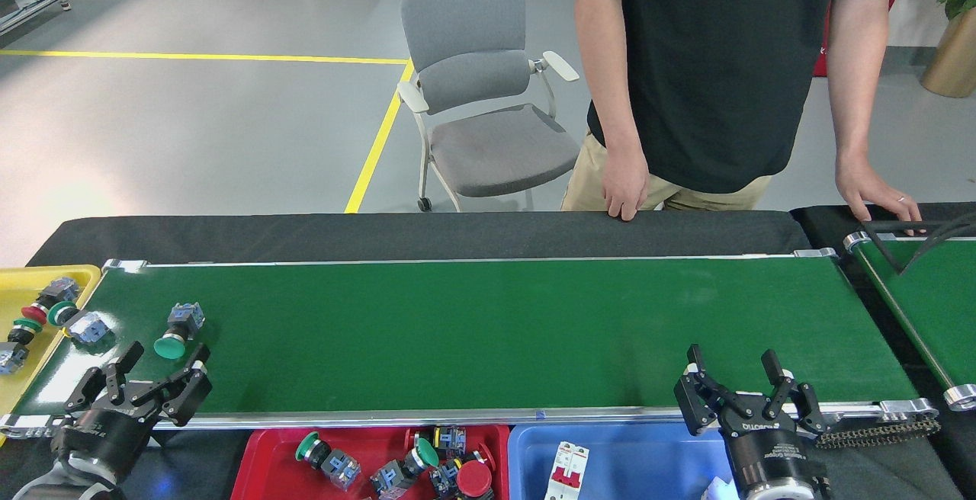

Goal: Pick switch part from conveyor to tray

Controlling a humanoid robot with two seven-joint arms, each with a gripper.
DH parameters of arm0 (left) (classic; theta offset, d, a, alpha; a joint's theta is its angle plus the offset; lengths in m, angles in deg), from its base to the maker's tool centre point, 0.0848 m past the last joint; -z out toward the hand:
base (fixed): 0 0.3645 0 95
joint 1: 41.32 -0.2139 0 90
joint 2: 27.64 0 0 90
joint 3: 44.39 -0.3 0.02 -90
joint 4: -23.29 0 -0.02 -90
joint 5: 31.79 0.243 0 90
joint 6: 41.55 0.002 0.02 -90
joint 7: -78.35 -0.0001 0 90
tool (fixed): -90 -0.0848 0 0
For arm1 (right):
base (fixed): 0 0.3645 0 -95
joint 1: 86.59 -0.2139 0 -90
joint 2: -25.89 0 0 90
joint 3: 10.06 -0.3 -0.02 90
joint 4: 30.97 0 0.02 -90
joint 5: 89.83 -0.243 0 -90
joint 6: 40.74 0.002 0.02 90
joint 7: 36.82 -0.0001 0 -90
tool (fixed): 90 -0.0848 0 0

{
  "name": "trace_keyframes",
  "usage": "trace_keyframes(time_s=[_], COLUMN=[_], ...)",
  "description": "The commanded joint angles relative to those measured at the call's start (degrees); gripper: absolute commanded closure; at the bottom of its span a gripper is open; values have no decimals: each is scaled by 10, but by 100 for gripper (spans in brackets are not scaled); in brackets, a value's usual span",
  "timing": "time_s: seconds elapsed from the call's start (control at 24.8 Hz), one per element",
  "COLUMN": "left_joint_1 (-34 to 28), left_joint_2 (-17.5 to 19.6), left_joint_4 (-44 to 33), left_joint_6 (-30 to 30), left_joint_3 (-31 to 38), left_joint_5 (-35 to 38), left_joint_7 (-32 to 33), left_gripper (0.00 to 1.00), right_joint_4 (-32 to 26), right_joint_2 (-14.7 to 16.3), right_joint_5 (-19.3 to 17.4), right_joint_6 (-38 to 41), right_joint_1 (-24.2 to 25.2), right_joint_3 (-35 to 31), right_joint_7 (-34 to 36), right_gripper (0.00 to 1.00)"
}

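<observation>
In the head view, a green-capped push-button switch part (177, 331) lies on the glossy dark-green conveyor belt (488, 332) near its left end, just beyond the left gripper (156, 366), open and empty like the right gripper (733, 376), by the blue plastic tray
</observation>
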Motion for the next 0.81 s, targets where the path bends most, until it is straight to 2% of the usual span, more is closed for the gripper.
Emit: trace_keyframes(time_s=[0.0,0.08,0.16,0.24,0.32,0.4,0.48,0.6,0.68,0.77], left_joint_1=[39,78,118,150,170,176,176,172,160,126], left_joint_2=[18,24,29,41,48,51,52,51,47,47], left_joint_4=[35,97,163,228,276,300,300,294,267,208], left_joint_6=[45,93,131,149,148,146,145,138,107,75], left_joint_3=[-19,-42,-69,-94,-101,-99,-98,-101,-97,-95], left_joint_5=[16,24,24,23,19,16,14,10,10,-2], left_joint_7=[-13,-27,-55,-85,-109,-119,-129,-140,-143,-143], left_gripper=[0,1,7,29,61,78,85,91,93,93], right_joint_4=[-5,-5,-5,-5,-8,-10,-10,-10,-10,-10], right_joint_2=[1,4,8,16,33,50,59,68,80,90], right_joint_5=[-3,-4,-8,-10,-24,-55,-76,-81,-81,-81], right_joint_6=[0,0,-2,-13,-36,-45,-45,-45,-45,-45], right_joint_1=[-13,-11,-10,-7,-6,-4,3,13,17,18], right_joint_3=[7,11,15,30,48,54,57,63,70,73], right_joint_7=[2,2,2,2,3,8,20,27,27,27], right_gripper=[2,2,2,2,1,1,1,0,0,0])
